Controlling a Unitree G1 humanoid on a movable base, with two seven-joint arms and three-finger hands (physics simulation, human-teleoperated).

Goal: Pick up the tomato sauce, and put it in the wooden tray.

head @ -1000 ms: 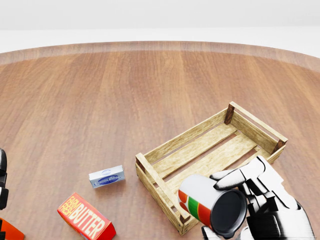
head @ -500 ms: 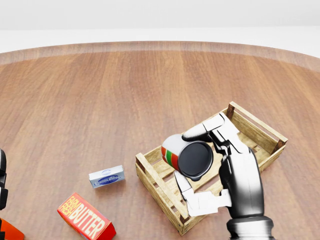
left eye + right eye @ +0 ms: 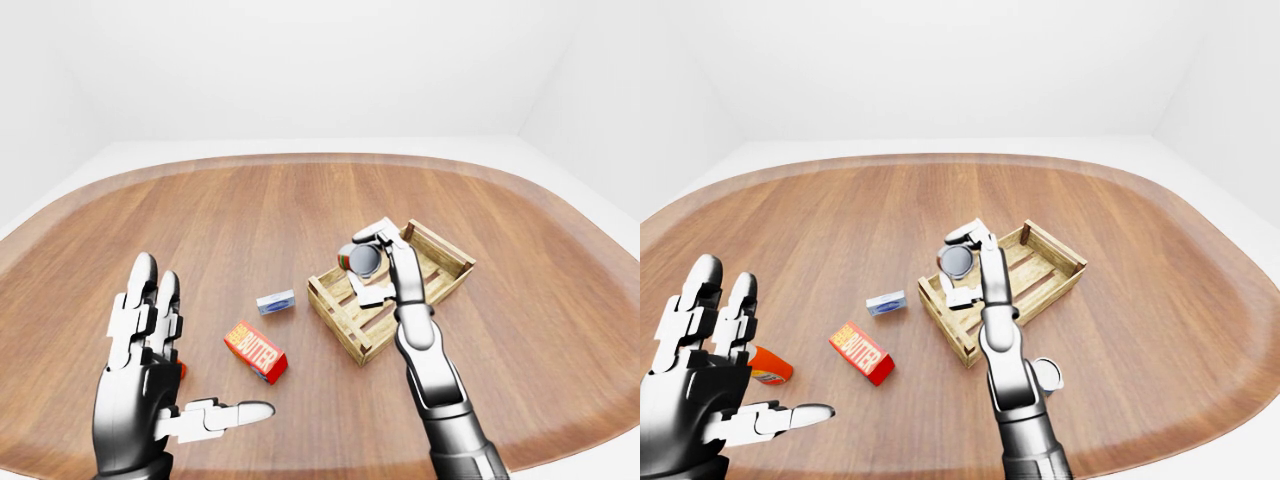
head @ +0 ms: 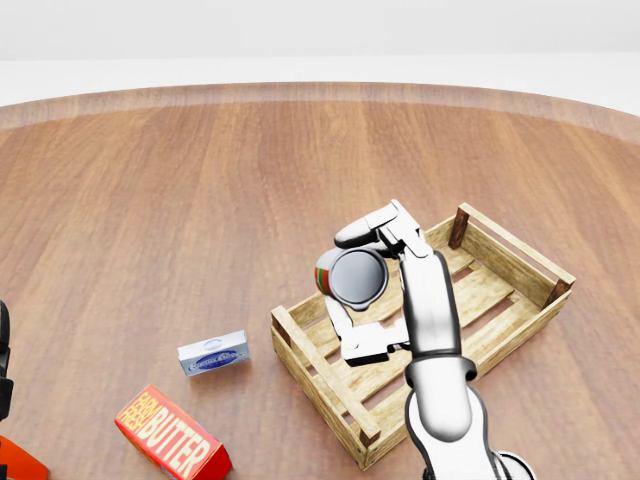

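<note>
Wooden slats show in the head view: the wooden tray [image 4: 520,262] sits on the brown table [image 4: 200,180]. The right hand [image 4: 385,285] pinches the tomato sauce [image 4: 348,277] can, tipped on its side, over the tray's left part (not yet resting on the slats, I think). A butter box [image 4: 172,433] and a small blue box [image 4: 213,353] lie to the left.

In the left-eye view, the left hand [image 3: 150,375] is spread wide, holding nothing.

In the right-eye view, a grey can [image 3: 1045,374] stands near the arm.

To do this well, lower the sauce between the walls, then let go gently.
</note>
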